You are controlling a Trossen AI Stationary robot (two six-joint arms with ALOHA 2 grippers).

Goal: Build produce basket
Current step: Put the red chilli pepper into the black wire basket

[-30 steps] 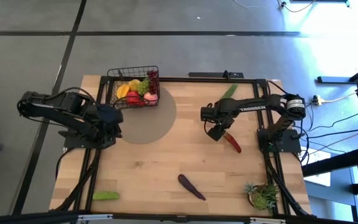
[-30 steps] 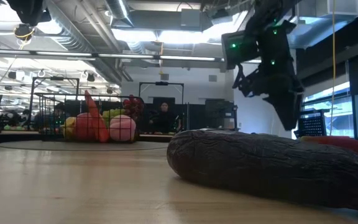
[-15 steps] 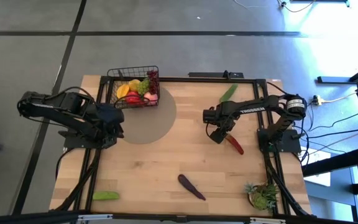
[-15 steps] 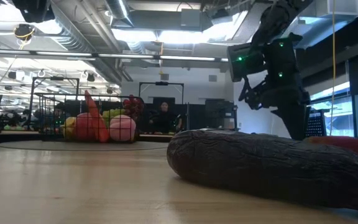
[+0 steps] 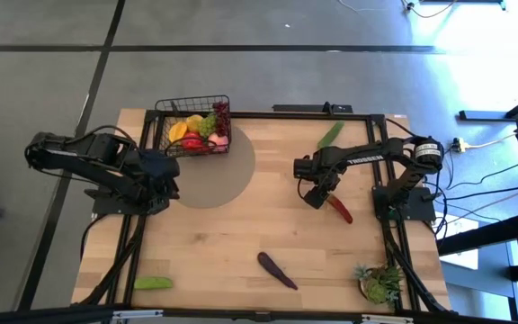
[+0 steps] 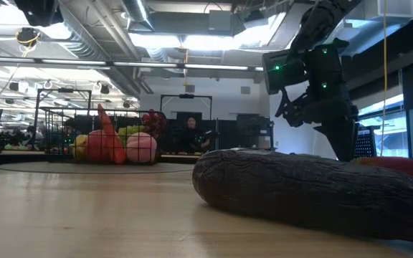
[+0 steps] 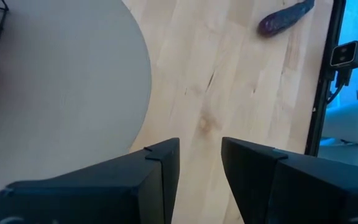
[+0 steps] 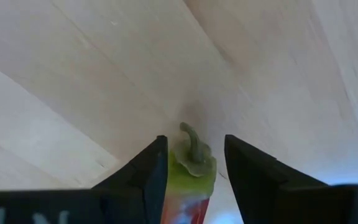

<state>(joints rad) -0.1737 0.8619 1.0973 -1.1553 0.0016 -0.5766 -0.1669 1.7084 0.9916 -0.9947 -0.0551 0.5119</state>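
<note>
The black wire basket point(image 5: 196, 126) stands at the table's far left, holding several pieces of produce point(image 5: 198, 132); the low view shows this basket point(image 6: 110, 136) too. A red chili point(image 5: 339, 210) with a green stem lies on the wood right of centre. My right gripper point(image 8: 194, 142) points down over it, open, one finger on each side of the chili's stem end point(image 8: 193, 155). My left gripper point(image 7: 201, 155) hangs open and empty by the grey mat point(image 5: 227, 171). A dark eggplant point(image 5: 277, 270) and two green pieces point(image 5: 331, 135) point(image 5: 153, 283) lie loose. My right gripper comes from above with its fingers across the chili's stem end point(image 8: 197, 163), which lies on the table. One finger point(image 8: 157, 162) stands right against the green cap; whether it touches, I cannot tell.
A spiky potted plant point(image 5: 380, 283) stands at the near right corner. In the low view the eggplant point(image 6: 300, 193) fills the foreground and hides my right gripper's fingertips. Bare wood lies between the mat and the chili.
My right gripper has sunk toward the chili and then stayed still, its finger gap unchanged. The chili has moved slightly.
</note>
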